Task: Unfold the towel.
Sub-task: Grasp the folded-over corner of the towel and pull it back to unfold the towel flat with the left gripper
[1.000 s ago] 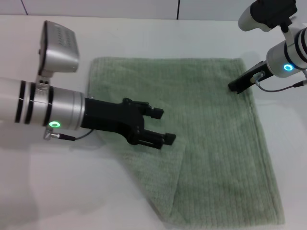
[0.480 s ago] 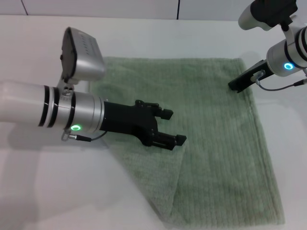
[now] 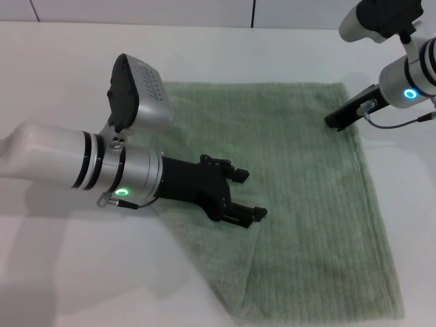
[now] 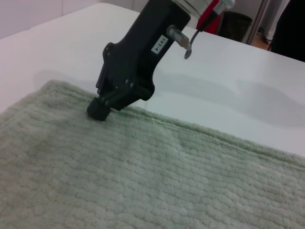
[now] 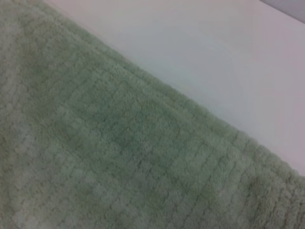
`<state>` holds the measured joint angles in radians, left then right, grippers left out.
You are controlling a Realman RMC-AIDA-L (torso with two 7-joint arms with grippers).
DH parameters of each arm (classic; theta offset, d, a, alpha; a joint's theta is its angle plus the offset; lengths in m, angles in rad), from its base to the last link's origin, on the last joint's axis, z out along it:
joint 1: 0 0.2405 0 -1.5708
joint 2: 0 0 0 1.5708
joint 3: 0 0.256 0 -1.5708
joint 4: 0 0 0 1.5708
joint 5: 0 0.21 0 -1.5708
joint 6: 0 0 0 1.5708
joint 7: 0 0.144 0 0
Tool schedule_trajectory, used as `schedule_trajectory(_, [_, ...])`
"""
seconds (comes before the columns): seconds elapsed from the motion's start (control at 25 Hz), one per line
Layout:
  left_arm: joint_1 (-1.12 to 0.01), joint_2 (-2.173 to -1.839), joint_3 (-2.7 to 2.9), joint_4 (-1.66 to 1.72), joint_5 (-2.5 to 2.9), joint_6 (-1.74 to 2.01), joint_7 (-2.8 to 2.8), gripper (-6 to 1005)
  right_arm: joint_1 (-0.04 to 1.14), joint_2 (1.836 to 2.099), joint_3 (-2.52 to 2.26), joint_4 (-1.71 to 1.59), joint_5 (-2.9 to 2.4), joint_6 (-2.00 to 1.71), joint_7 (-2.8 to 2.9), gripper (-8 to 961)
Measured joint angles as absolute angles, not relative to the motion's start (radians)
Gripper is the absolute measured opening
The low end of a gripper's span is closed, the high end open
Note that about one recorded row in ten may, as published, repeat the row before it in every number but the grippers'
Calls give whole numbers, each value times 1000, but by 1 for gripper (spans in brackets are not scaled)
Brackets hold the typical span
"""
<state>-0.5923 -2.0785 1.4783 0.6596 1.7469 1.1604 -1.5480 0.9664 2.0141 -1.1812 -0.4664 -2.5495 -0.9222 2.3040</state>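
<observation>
The towel (image 3: 306, 204) lay flat on the table (image 3: 225, 51), filling the middle and right of the head view, with its near left corner folded over onto itself along a slanting edge. The left tool (image 3: 248, 195) hung over the towel's left part, just behind that fold, its arm reaching in from the left, jaws apart. The right tool (image 3: 335, 122) stood at the towel's far right corner, its tip touching the cloth just inside the right hem; bare table lay behind it and to the left of the towel
</observation>
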Motion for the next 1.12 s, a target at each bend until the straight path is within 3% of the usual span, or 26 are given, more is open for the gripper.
schedule_trajectory(0.6, [-593,-2079,1563,664,1741,1107,-1555,827,966,2014,-1181,-466,-2549,-923,2304,0])
schedule_trajectory(1.12, [-595,-2077,1553,672,1744,1123,-1572,254,969,2013,-1181,-466,-2549,-923,2304,0])
